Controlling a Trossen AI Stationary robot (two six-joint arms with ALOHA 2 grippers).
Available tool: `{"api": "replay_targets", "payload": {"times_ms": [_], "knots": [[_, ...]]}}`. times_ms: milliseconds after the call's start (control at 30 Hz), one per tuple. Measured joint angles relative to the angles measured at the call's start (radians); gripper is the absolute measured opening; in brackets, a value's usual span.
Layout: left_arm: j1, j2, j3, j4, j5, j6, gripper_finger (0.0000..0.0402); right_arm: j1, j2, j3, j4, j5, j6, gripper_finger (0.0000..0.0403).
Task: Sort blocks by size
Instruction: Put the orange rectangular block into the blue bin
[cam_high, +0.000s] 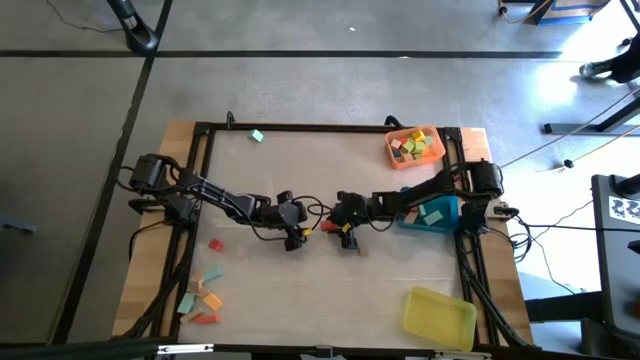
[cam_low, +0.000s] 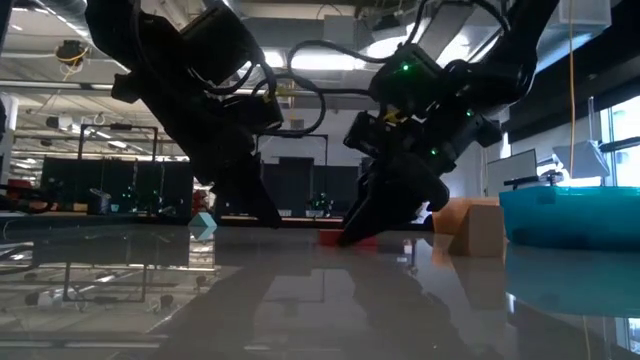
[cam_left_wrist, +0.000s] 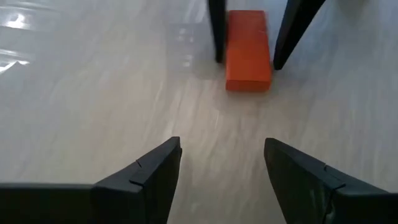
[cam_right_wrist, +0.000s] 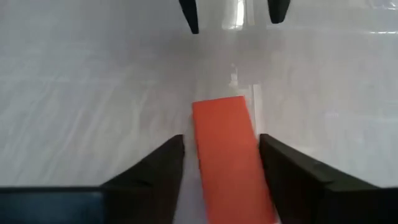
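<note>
Right wrist view shows a flat orange-red wooden bar (cam_right_wrist: 229, 155) lying on the pale table top (cam_right_wrist: 93, 93) between the right gripper (cam_right_wrist: 221, 158)'s two dark fingers, which stand at either long side of it with thin slivers of table visible, so the jaws are parted around the bar and I cannot tell that they press it. Left wrist view shows the same bar (cam_left_wrist: 248, 50) from the other end, framed by those two fingers, while the left gripper (cam_left_wrist: 221, 165) hovers just short of it with its jaws spread wide and nothing between them. High view puts both grippers near the middle of the table, tips almost meeting, the bar (cam_high: 329, 228) a small red spot between them. Toward the left arm's near corner lies a loose cluster of small orange, red and teal wooden blocks (cam_high: 202, 300). An orange plastic tray (cam_high: 414, 146) in the far right corner holds yellow, green and red blocks, a blue tray (cam_high: 436, 214) sits under the right arm, and a yellow tray (cam_high: 439, 317) rests at the near right.
</note>
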Motion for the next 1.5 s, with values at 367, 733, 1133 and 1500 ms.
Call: {"api": "replay_targets", "payload": {"times_ms": [367, 733, 1133, 1500], "knots": [[-0.111, -0.144, 0.001, -0.195, -0.011, -0.072, 0.0221, 0.025, -0.088, -0.007, -0.069, 0.079, 0.001, 0.0124], [-0.256, -0.297, 0.001, -0.399, -0.303, -0.071, 0.0221, 0.069, -0.468, -0.004, -0.468, 0.306, 0.149, 0.0128], [-0.332, -0.295, 0.001, -0.389, -0.331, -0.062, 0.0221, 0.070, -0.829, -0.007, -1.084, 0.590, 0.599, 0.0129], [-0.330, -0.294, 0.001, -0.368, -0.341, -0.026, 0.0221, 0.071, -0.842, -0.174, -1.256, 0.519, 0.991, 0.0129]]}}
